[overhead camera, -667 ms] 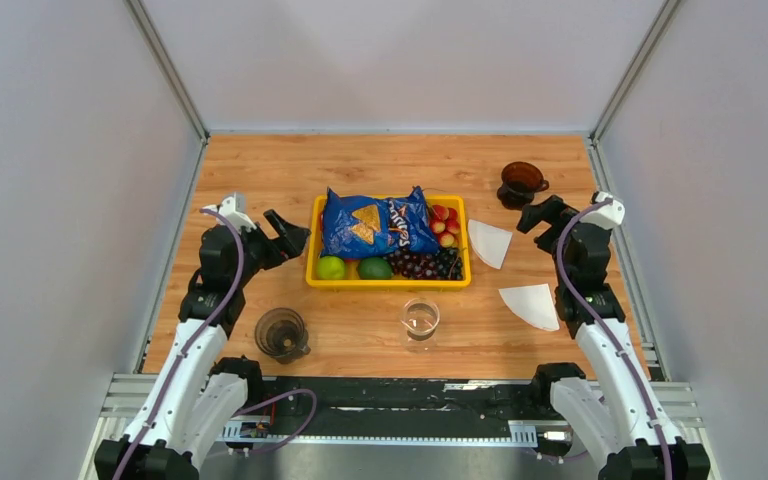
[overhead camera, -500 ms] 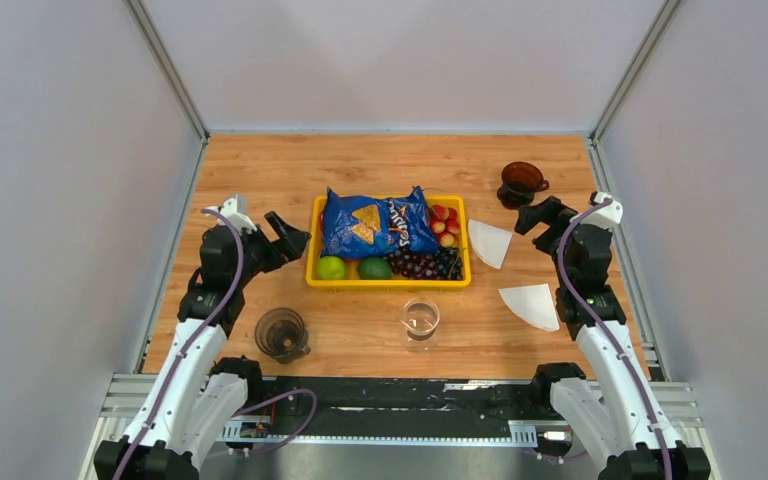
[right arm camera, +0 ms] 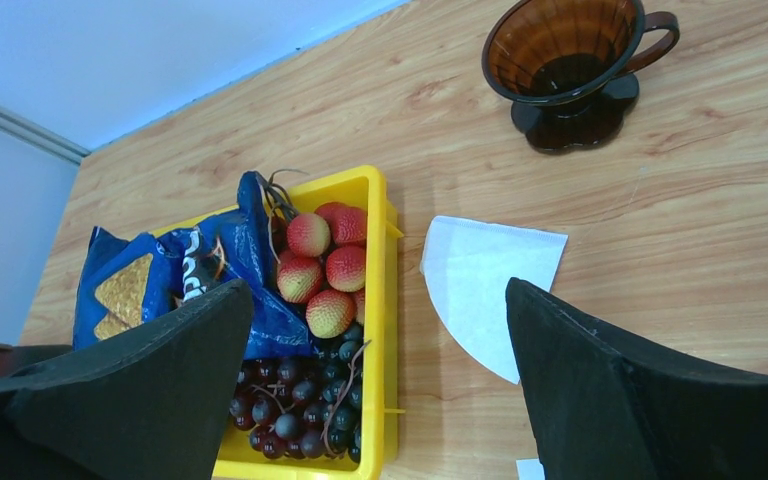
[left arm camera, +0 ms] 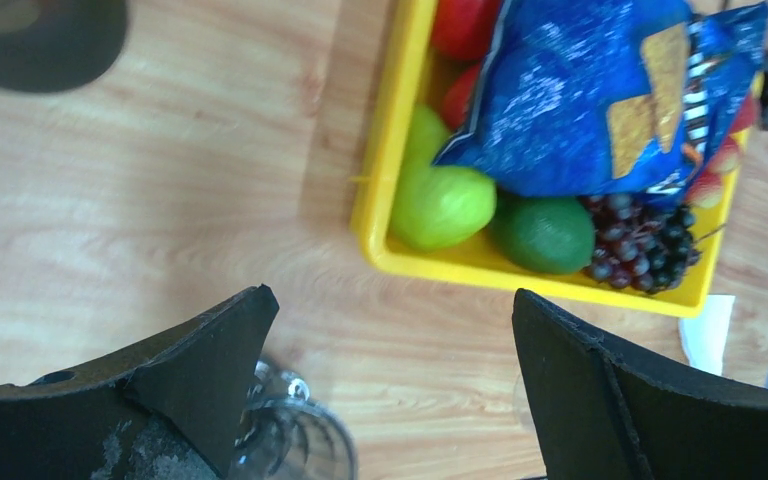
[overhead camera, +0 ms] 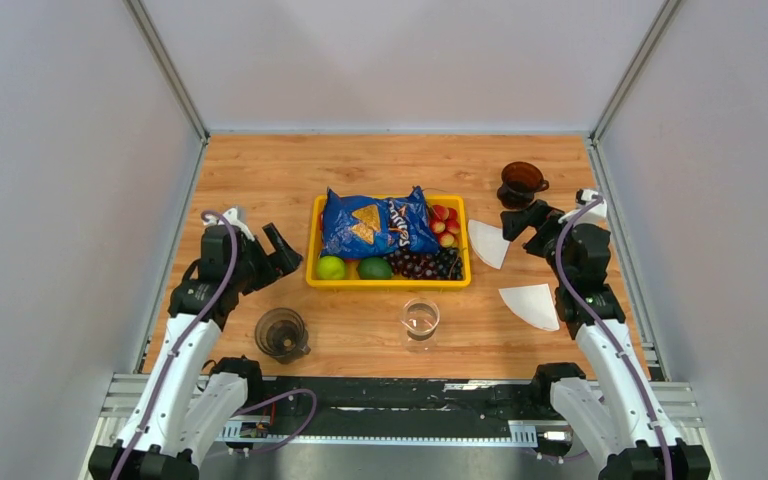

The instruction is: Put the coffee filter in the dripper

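Right now the left gripper (overhead camera: pixel 283 250) is wide open and holds nothing. It hangs over the wood table (overhead camera: pixel 260 170), just left of the yellow tray (overhead camera: pixel 388 283). The right gripper (overhead camera: pixel 521 220) is wide open too, with nothing in it, near the brown dripper (overhead camera: pixel 520 182). The dripper stands upright at the far right of the table. One white coffee filter (overhead camera: pixel 488 243) lies flat just beside the tray's right edge, apart from the dripper. A second filter (overhead camera: pixel 532 305) lies nearer the arms. The tray holds a blue chip bag (overhead camera: pixel 375 223), green fruit (overhead camera: pixel 331 267), red fruit (overhead camera: pixel 445 225) and dark grapes (overhead camera: pixel 430 265). A clear glass (overhead camera: pixel 420 318) and a dark cup (overhead camera: pixel 282 333) stand in front.
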`<state>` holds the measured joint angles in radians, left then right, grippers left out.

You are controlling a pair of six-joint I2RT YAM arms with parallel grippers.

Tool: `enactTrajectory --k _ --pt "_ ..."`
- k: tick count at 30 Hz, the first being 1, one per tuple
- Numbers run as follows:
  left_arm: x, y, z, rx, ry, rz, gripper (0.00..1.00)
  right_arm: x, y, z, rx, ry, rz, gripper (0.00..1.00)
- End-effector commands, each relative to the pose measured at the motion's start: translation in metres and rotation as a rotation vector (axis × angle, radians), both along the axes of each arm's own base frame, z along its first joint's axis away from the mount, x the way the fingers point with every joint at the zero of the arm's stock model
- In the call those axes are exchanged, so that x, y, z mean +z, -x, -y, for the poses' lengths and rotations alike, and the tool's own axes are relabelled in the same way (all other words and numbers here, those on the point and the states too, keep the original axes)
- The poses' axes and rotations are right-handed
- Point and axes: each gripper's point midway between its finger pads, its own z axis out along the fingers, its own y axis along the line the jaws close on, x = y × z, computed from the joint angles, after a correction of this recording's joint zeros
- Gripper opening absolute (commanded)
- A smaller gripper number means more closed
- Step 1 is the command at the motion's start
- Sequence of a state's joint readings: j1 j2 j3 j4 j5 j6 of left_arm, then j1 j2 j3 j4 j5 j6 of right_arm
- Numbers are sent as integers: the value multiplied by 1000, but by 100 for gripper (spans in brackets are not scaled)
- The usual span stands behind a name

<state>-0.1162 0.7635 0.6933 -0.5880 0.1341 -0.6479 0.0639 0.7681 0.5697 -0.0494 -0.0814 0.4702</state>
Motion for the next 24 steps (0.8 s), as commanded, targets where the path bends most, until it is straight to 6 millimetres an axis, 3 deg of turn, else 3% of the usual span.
enactTrajectory --k 1,6,12,18,24 --pt "-2 38 -24 70 -101 -139 100 6 -1 -7 42 -10 16 100" --pt "-4 77 -56 184 -227 -275 100 4 -2 -7 38 -16 9 100" --pt "-19 108 -57 227 -203 -375 100 4 -2 -8 45 -14 9 100" --pt "-34 121 -60 253 -209 -442 98 3 -3 -5 30 -11 5 100" --pt "-46 120 -56 262 -177 -452 86 1 -4 -4 25 -8 0 100"
